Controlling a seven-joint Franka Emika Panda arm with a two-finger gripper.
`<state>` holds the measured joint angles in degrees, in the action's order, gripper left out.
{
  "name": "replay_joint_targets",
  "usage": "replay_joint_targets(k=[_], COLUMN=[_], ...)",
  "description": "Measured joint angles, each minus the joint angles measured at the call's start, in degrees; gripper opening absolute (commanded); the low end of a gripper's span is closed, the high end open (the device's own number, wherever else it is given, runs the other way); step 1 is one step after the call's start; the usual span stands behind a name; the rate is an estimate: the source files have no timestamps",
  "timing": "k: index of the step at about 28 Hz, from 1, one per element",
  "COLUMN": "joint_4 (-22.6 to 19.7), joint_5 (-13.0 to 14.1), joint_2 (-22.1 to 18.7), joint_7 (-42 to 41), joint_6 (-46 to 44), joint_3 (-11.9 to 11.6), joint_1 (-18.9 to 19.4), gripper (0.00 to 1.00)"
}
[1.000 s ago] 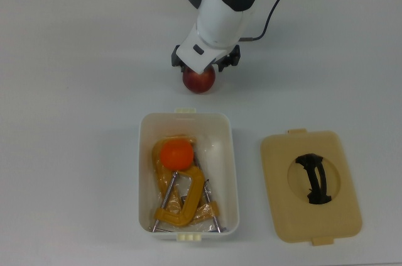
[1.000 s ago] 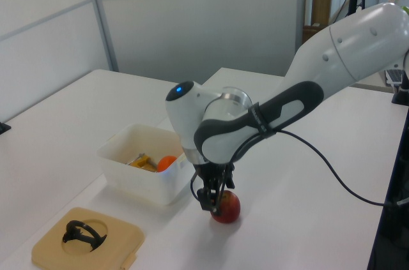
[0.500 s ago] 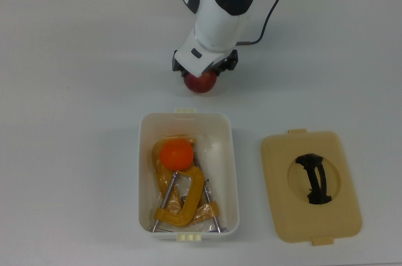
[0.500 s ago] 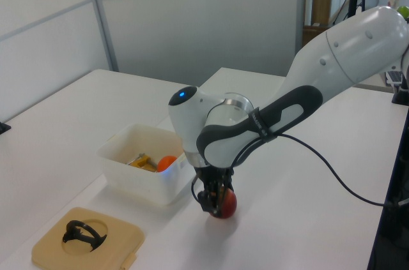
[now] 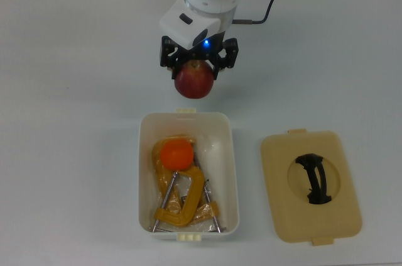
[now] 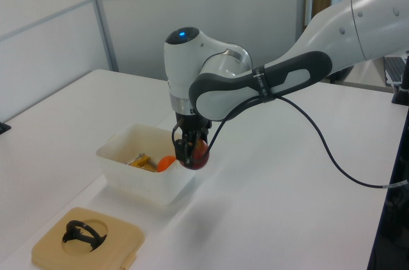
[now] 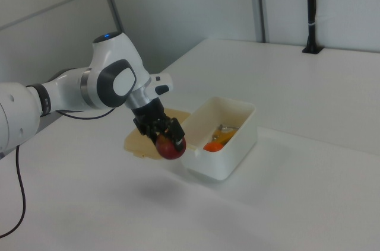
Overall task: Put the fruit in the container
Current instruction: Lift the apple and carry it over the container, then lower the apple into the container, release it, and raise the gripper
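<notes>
The top view is showing the dark red apple with a yellowish patch (image 5: 194, 82) hanging just outside the short end of the white rectangular plastic tub (image 5: 143, 171). The left view and right view are showing what the top view cannot: the apple is hanging clear above the white table (image 6: 281, 174), roughly level with the tub's rim. The smooth bright orange fruit (image 5: 176, 154) is lying inside the tub on top of orange-yellow metal clamps (image 5: 183, 202), toward the tub end nearest the apple. A flat tan lid with a black handle (image 5: 311, 185) is lying on the table beside the tub, on the top view's right, apart from it. The two-finger gripper (image 5: 198, 65) is pointing straight down, its black fingers closed against opposite sides of the apple and holding it. The white arm (image 6: 268, 78) is reaching over the table from the left view's right, a black cable (image 6: 332, 155) trailing from it.
</notes>
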<state>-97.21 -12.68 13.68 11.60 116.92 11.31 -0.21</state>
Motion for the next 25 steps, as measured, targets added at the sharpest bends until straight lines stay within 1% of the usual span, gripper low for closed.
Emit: replay_joint_targets(k=[3,6,10,12,19,23,25], joint_4=[0.0,0.1,0.4,0.8,4.2,5.9,6.2], joint_5=[-0.2,-0.2,-0.2,-0.2,-0.2,-0.2,-0.2], joint_2=[1.2,3.3,4.4,4.7,5.2,5.2,5.5], joint_7=[0.0,0.1,0.7,0.7,0.1,-0.2,-0.3], joint_6=[5.2,11.7,16.4,17.3,16.3,15.5,15.5], joint_3=[0.0,0.0,0.0,-0.1,-0.2,-0.2,-0.2], joint_1=[0.0,-0.3,-1.3,-2.0,-4.0,-4.3,-4.3], gripper=[0.32,0.32,0.32,0.35,0.35,0.47,0.66])
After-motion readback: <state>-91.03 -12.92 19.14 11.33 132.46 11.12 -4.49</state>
